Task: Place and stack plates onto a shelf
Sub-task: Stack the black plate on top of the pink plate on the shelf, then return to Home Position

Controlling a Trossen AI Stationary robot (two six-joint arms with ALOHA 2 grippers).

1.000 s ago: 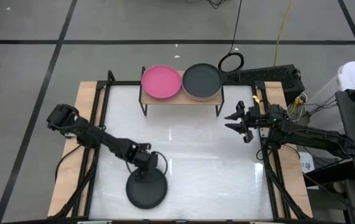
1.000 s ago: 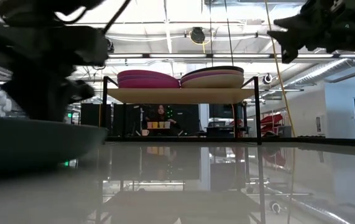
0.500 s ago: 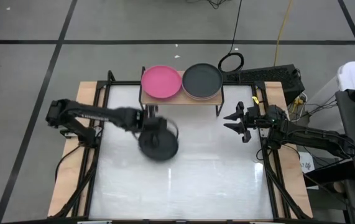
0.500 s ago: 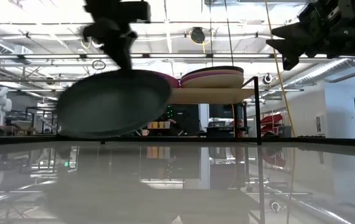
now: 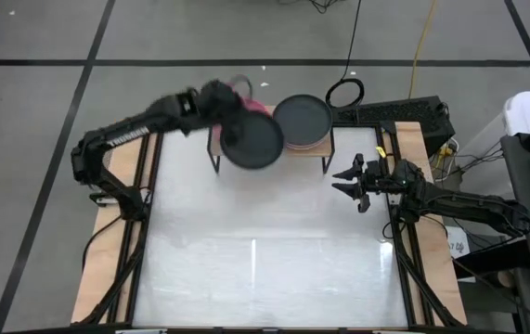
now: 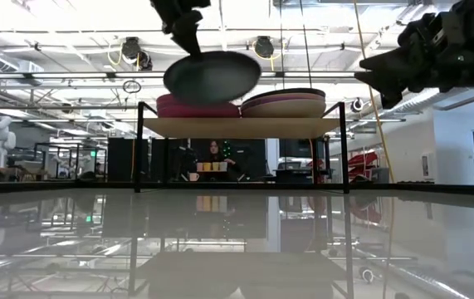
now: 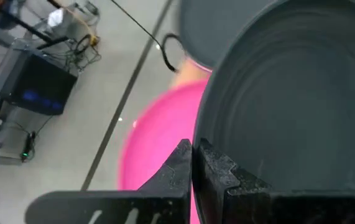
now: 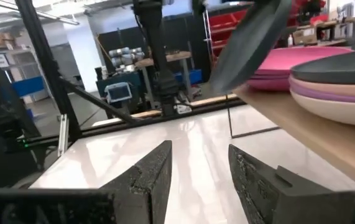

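My left gripper (image 5: 230,113) is shut on a dark grey plate (image 5: 254,142) and holds it in the air over the hot pink plates (image 6: 193,106) on the left half of the shelf (image 6: 241,126). In the left wrist view the dark plate (image 7: 289,112) covers part of the pink plate (image 7: 161,146). The right half of the shelf bears a stack of plates topped by another dark grey one (image 5: 302,118), resting flat on the wood. My right gripper (image 5: 352,182) hangs open near the shelf's right end, away from the plates. My left gripper pinches the dark plate's rim (image 7: 203,144) between its two fingers, one on the plate's upper face and one beneath. The fingers come from above and from the table's left. The plate is lifted clear and hangs tilted below the gripper, just above the pink plates.
The right stack (image 8: 336,84) shows dark grey, beige and purple layers. The shelf's thin black legs (image 6: 139,148) stand on the glossy white table top (image 5: 265,250). Black frame rails run along both table sides. A person sits in the room behind the shelf (image 6: 213,154).
My left gripper has carried the dark plate from the table's near left up and toward the far edge, to above the shelf's pink plates. The plate, which was low at the table, is now lifted clear and tilted. My right arm has kept almost still.
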